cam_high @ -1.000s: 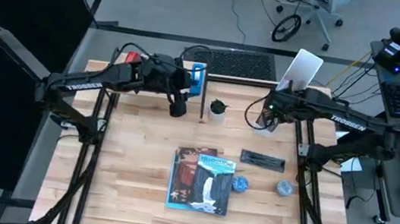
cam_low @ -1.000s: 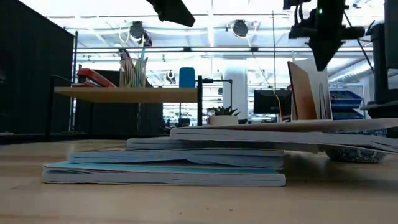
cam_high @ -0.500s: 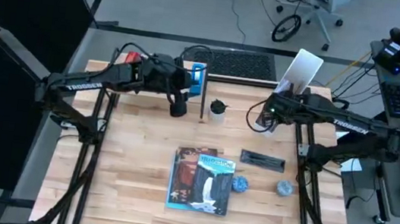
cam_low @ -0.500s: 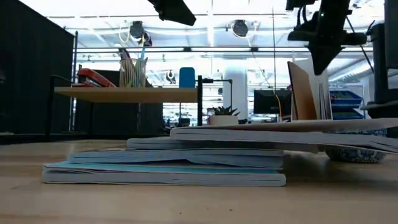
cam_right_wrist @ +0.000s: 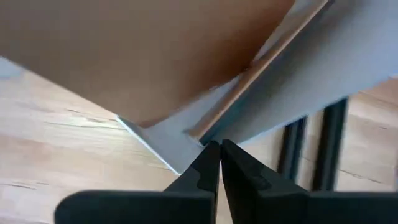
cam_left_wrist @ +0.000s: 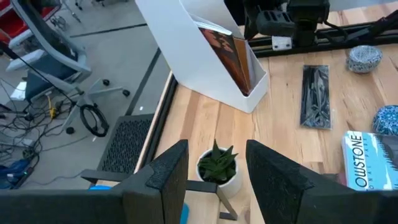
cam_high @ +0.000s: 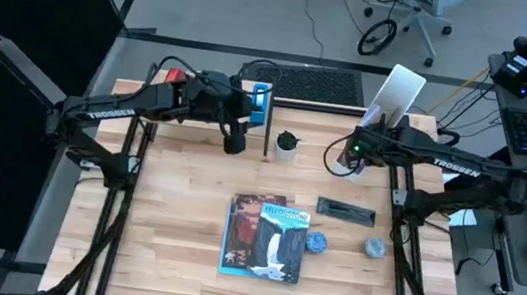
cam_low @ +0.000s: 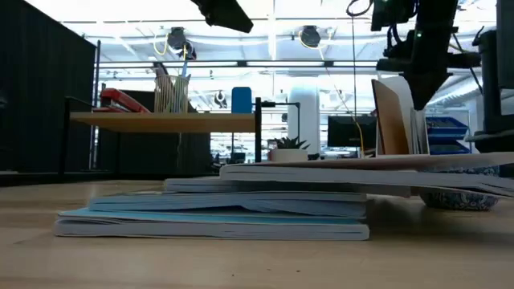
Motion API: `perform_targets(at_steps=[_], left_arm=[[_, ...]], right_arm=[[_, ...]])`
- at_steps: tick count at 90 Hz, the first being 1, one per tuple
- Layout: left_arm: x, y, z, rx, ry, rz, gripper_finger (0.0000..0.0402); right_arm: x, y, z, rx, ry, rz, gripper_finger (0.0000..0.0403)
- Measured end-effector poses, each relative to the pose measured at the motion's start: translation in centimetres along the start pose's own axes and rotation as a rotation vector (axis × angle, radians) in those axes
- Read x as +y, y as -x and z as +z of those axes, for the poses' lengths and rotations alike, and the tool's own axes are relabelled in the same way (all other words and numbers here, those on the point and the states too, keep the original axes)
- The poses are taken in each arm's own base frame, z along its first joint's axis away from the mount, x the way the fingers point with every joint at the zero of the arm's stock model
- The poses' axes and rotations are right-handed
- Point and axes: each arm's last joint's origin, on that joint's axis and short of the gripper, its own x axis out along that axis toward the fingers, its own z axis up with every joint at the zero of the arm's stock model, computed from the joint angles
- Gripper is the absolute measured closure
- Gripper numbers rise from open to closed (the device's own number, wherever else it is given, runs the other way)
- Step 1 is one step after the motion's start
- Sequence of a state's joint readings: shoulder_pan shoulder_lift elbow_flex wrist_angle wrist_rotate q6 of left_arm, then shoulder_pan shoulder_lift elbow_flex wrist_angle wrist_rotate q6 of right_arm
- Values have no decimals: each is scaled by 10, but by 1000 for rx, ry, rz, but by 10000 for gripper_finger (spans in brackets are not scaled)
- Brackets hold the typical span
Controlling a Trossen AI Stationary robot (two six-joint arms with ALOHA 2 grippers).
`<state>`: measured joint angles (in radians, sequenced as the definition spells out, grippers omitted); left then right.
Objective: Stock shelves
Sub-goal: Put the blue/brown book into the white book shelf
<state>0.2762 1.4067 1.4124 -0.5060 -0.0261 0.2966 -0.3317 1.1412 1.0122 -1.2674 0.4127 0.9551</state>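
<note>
Here, the low light-wood plank shelf on thin black metal legs (cam_low: pixel 165 121) is seen at the far left part of the table, carrying a red stapler (cam_low: pixel 120 100), a mesh cup of pens (cam_low: pixel 171 92) and a blue object (cam_low: pixel 242 99). The large white rectangular box-shaped file holder (cam_high: pixel 394 93) is stood at the far right part of the table, tilted, with brown-covered books (cam_left_wrist: pixel 229 53) leaned inside it. Between shelf and holder, a small green succulent in a white pot (cam_left_wrist: pixel 219 169) is placed on the tabletop. The left gripper (cam_high: pixel 234 144) is held in the air just off the shelf's right end, to the left of the plant, its dark fingers (cam_left_wrist: pixel 165 180) spread apart with nothing between them. The right gripper (cam_high: pixel 347 156) is hung close in front of the file holder, its fingertips (cam_right_wrist: pixel 209 163) pressed together on nothing. Nearer the front of the light-wood butcher-block tabletop (cam_high: pixel 173 227), a stack of glossy books with a blue cover (cam_high: pixel 267 237) is laid flat; just beside it rests a blue patterned ball (cam_high: pixel 317 242), a grey patterned ball (cam_high: pixel 374 247) farther right, and a flat black packet (cam_high: pixel 345 211) between the books and the holder. Beyond the table, a grey floor with cables, a wheeled office chair (cam_left_wrist: pixel 53 59), a black keyboard (cam_high: pixel 314 83) and bright ceiling lights are visible.
</note>
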Motion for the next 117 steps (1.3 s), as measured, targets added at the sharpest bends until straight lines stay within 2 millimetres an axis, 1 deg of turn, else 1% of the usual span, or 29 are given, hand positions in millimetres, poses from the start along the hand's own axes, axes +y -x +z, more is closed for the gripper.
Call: perform_targets(at_steps=[17,25,35,53,72,94,117], left_arm=[[2,0,-1,2,0,6,254],[3,0,-1,3,0,9,254],[3,0,-1,3,0,10,254],[5,0,-1,1,1,14,254],[5,0,-2,9,2,13,254],[5,0,-2,8,2,13,254],[5,0,-2,8,3,14,254]], right_arm=[[-1,6,4,-49,-21,46,403],[0,6,5,-72,-21,38,403],[4,3,8,-84,-17,39,403],[13,0,15,-161,11,61,403],[11,-1,15,-157,44,41,403],[13,-20,4,-142,62,28,403],[19,-12,9,-215,71,76,403]])
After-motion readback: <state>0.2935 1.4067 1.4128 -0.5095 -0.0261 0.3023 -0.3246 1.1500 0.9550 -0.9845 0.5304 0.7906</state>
